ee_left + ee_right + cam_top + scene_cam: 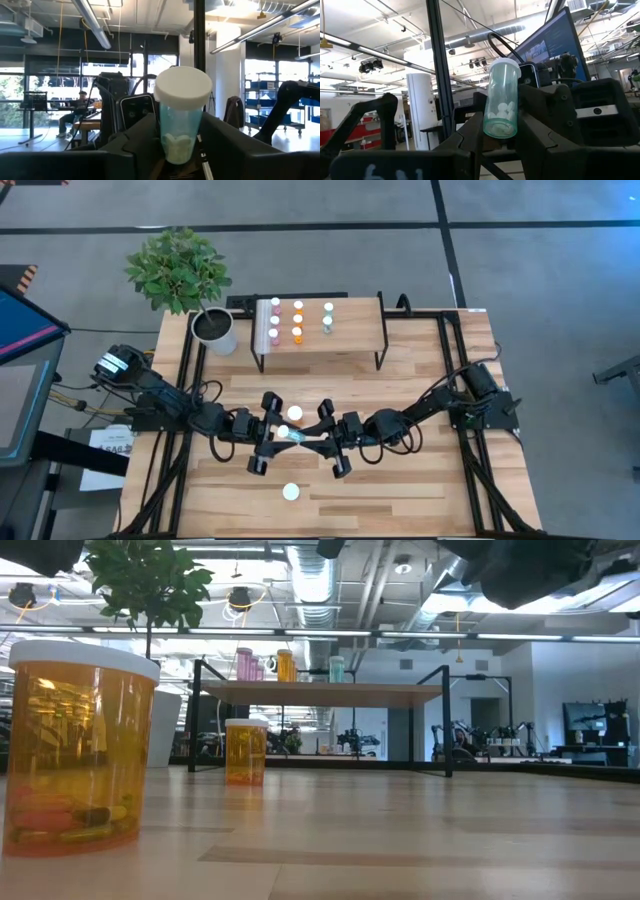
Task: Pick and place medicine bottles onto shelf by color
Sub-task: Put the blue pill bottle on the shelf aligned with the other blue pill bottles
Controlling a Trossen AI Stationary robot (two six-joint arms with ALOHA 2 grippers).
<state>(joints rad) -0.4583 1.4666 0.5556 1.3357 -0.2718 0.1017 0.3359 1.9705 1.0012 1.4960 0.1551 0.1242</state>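
the shelf [320,340] at the table's far side already carries sorted pink, orange and teal bottles. both arms meet mid-table: the right gripper [318,438] pinches a teal bottle [292,434] lifted off the table, and the left gripper [272,432] has its fingers around the same bottle, seemingly for a handover. two orange bottles [78,748] wait on the table.

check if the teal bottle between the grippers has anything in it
Partly filled: white pills sit in the teal bottle, seen through its wall, cap on.
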